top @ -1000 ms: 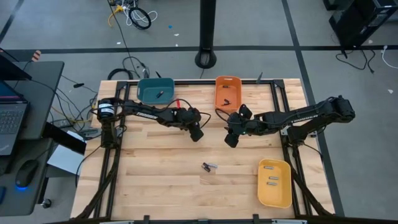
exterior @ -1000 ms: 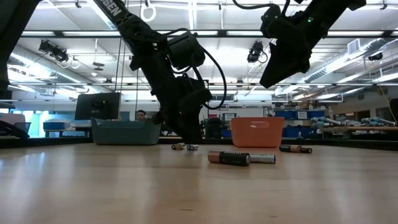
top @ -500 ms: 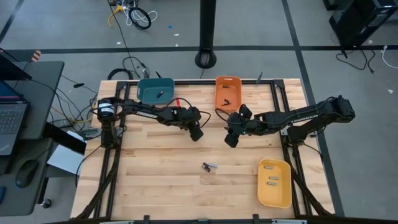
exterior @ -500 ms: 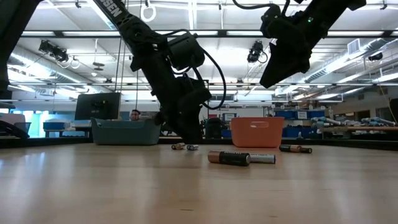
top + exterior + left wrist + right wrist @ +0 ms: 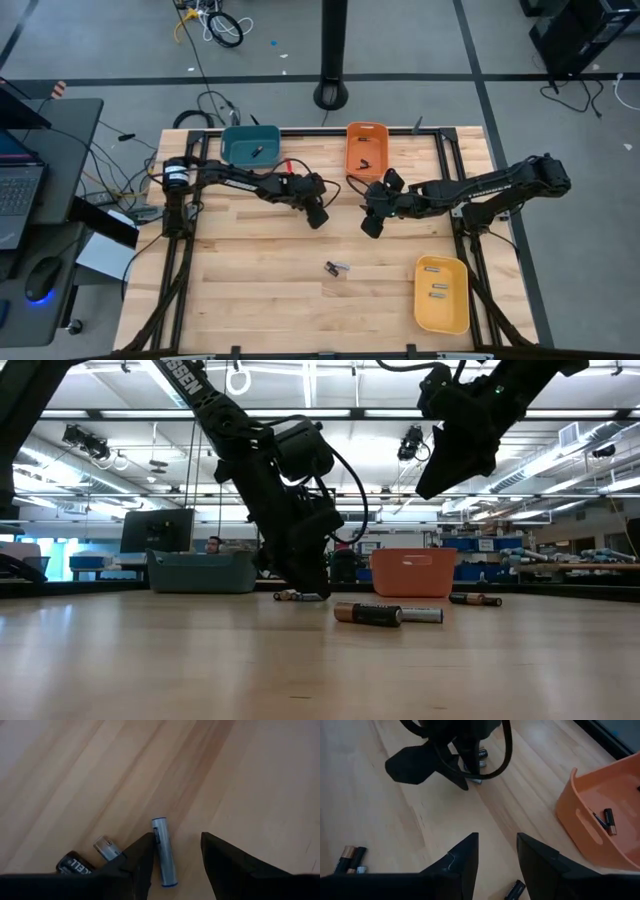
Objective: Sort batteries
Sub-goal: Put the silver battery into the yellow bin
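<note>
With my left gripper (image 5: 172,865) spread and straddling a silver battery (image 5: 164,851) on the table (image 5: 250,290), nothing is gripped yet. My right gripper (image 5: 495,852) hovers open and empty. Some batteries already lie in the teal bin (image 5: 236,146), orange bin (image 5: 352,160) and yellow bin (image 5: 442,310); I judge several still loose.

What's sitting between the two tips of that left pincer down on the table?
A silvery-grey battery lies flat on the wood between the open left pincer, close against one finger. The left wrist view shows it best.
</note>
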`<state>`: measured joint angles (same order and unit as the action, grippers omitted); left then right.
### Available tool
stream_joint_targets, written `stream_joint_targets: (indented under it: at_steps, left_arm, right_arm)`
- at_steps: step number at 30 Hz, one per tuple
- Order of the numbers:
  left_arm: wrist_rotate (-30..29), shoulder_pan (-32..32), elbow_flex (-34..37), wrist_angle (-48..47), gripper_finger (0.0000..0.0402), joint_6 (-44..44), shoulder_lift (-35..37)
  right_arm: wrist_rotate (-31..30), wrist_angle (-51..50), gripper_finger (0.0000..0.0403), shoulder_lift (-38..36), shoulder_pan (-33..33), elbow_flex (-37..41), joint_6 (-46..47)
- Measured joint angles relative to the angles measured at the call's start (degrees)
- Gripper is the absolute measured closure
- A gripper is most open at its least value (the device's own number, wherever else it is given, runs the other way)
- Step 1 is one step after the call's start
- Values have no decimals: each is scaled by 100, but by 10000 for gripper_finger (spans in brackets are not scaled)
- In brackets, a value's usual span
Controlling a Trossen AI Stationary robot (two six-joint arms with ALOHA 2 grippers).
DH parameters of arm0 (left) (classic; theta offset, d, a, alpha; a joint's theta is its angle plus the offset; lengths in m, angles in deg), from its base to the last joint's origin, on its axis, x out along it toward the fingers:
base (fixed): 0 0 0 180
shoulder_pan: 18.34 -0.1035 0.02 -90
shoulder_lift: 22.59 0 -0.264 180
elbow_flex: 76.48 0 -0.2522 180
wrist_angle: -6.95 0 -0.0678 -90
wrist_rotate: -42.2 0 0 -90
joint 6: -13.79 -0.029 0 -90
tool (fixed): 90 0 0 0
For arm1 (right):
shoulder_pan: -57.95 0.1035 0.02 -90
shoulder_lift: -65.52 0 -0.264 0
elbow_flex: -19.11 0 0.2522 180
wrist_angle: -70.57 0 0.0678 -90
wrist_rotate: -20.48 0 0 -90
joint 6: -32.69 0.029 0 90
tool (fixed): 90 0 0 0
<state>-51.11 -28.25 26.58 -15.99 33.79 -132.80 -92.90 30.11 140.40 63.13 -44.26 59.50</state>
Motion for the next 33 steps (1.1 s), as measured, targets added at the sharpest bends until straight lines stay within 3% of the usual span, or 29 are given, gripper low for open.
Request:
stream_joint_targets:
  at_steps: [12, 21, 33]
  left_arm:
    - [379, 96, -50, -665, 259, -587, 13]
    - [514, 210, -702, -2096, 279, -1396, -33]
    - [389, 223, -856, -1890, 286, -1068, -33]
  right_arm:
    - [1, 0, 260, 0, 25, 0, 0]
    - [1, 3, 261, 0, 30, 0, 0]
    - [3, 2, 261, 0, 34, 0, -46]
